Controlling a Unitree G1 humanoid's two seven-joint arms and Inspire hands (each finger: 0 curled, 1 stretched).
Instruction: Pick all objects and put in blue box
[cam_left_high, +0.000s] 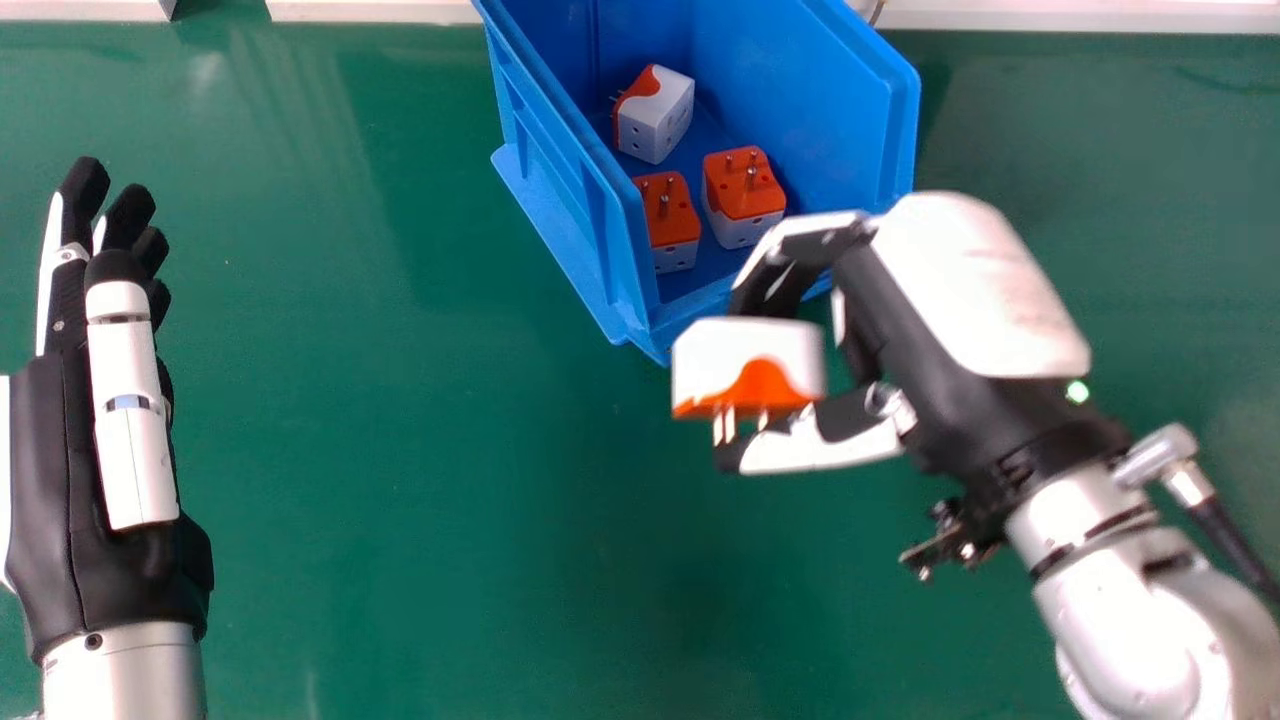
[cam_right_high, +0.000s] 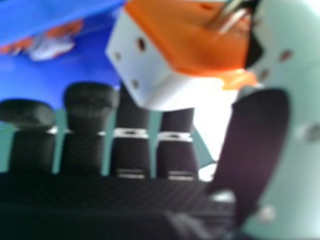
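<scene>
My right hand (cam_left_high: 975, 290) is curled round a white and orange plug adapter (cam_left_high: 750, 362), pinched between fingers and thumb, just in front of the near edge of the blue box (cam_left_high: 565, 215). Its metal pins point toward the robot. In the right hand view the adapter (cam_right_high: 155, 60) sits between the thumb and the fingers of my right hand (cam_right_high: 87, 107). Inside the box lie several like adapters: one tipped on its side (cam_left_high: 655, 115), and two with orange, pinned faces up (cam_left_high: 743, 195), (cam_left_high: 668, 222). At the far left my left hand (cam_left_high: 75, 450) rests with straight fingers.
The box stands at the back middle of the green table (cam_left_high: 400, 480), turned at an angle. Along the table's far edge run white strips (cam_left_high: 375, 10). A black cable (cam_left_high: 1235, 540) hangs by the right wrist.
</scene>
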